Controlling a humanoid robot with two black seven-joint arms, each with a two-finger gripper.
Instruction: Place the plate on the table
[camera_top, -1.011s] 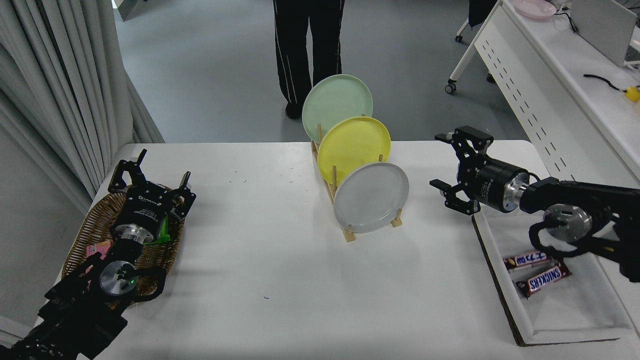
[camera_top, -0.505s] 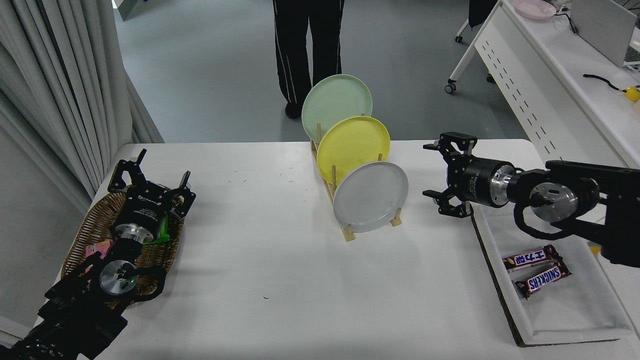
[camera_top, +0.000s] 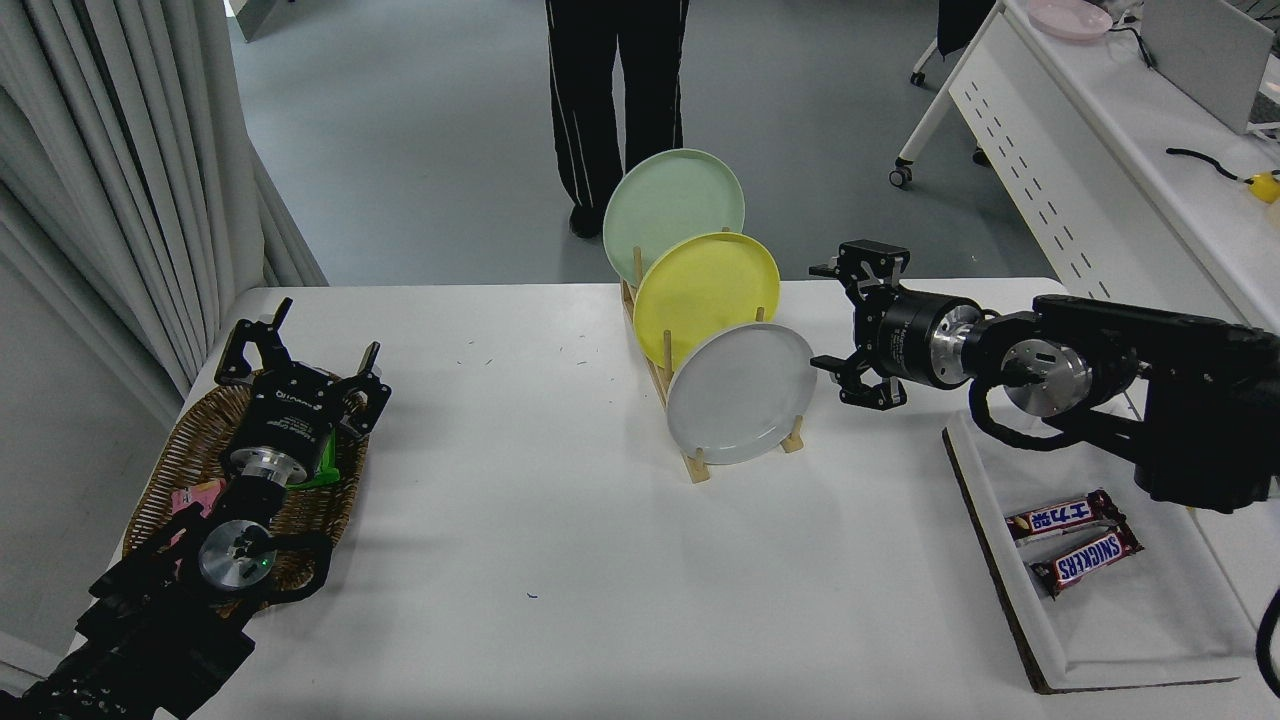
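Observation:
The light-grey plate stands on edge in the front slot of a wooden rack on the white table. Behind it in the same rack stand a yellow plate and a pale green plate. My right gripper is open, pointing left, its fingers just right of the grey plate's rim and apart from it. My left gripper is parked open over a wicker basket at the lower left.
A wicker basket with packets sits at the left edge. A white tray with two chocolate bars lies at the right. A person's legs stand beyond the far edge. A white perforated desk is at the upper right.
My right arm has swung left and slightly away from me, bringing the open gripper close to the grey plate's right rim. The plates and the left arm have not moved.

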